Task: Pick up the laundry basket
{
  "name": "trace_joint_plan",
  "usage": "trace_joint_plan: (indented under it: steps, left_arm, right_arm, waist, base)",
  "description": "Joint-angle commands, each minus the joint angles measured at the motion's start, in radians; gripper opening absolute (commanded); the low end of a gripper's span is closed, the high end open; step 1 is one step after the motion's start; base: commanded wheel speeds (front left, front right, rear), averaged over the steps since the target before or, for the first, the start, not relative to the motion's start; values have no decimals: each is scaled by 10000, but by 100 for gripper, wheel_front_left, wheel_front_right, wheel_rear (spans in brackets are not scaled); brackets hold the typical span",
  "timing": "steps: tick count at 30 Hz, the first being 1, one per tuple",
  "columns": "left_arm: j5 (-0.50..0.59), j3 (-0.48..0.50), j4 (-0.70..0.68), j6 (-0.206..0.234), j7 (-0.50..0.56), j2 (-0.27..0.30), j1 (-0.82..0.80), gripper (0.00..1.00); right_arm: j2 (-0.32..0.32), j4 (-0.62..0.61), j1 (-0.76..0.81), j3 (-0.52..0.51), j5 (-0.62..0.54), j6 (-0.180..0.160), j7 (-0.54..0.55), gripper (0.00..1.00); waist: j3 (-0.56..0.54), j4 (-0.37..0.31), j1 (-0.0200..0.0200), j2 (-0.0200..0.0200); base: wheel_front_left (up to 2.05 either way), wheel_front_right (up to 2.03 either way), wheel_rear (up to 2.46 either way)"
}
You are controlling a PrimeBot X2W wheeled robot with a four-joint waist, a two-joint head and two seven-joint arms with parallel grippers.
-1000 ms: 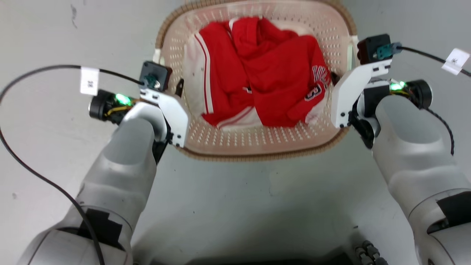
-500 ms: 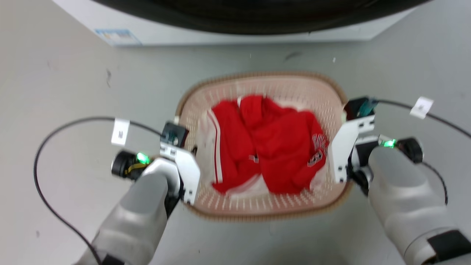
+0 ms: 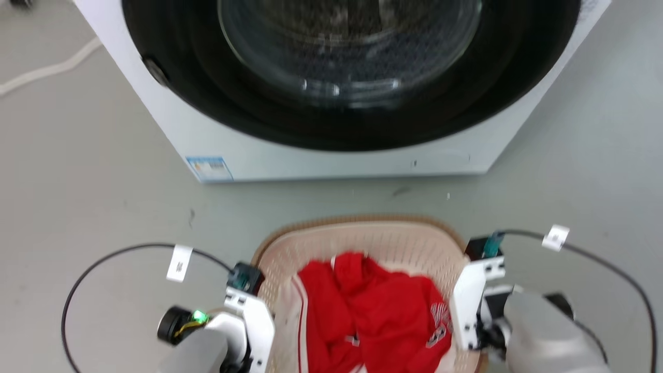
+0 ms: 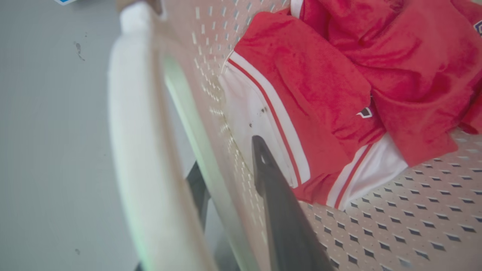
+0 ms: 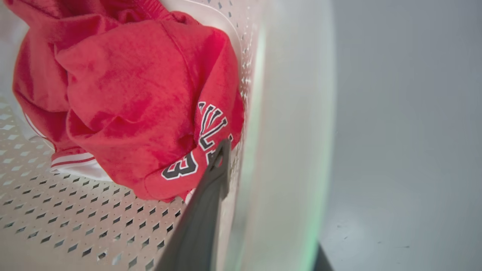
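Head view: grey floor [image 3: 77, 181], washing machine [image 3: 331, 165], laundry basket [image 3: 362, 224] clamped in both end effectors [image 4: 226, 154] [image 5: 271, 195].

- The near end of the laundry basket [image 3: 362, 235] is cut off at the bottom of the head view.
- The top of the washing machine [image 3: 331, 160] is cut off too.
- Its blue sticker [image 3: 210, 168] is too small to read.
- A blurry white handle [image 4: 131, 150] hides most of the outer finger of the left gripper [image 4: 226, 158].
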Motion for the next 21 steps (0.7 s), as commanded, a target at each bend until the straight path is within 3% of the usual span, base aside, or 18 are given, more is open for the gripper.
trace_joint_plan:
  steps: [1,8,21]
  left_arm:
    - [3,-203,4,-17,73,341,263,0]
    - [-1041,-897,-315,-17,154,866,1308,0]
    - [-1998,-1764,-538,-20,143,934,1459,0]
  right_arm:
    - [-188,-101,228,236,-14,4,119,0]
    - [-221,-404,1404,1108,848,4,581,0]
    - [-184,-620,1589,2005,1553,16,931,0]
  waist:
    - [-1009,20,1,0]
    - [-2470,-129,1,0]
    - [-3049,2,1,0]
  base:
    - [0,0,0]
    - [0,0,0]
    - [0,0,0]
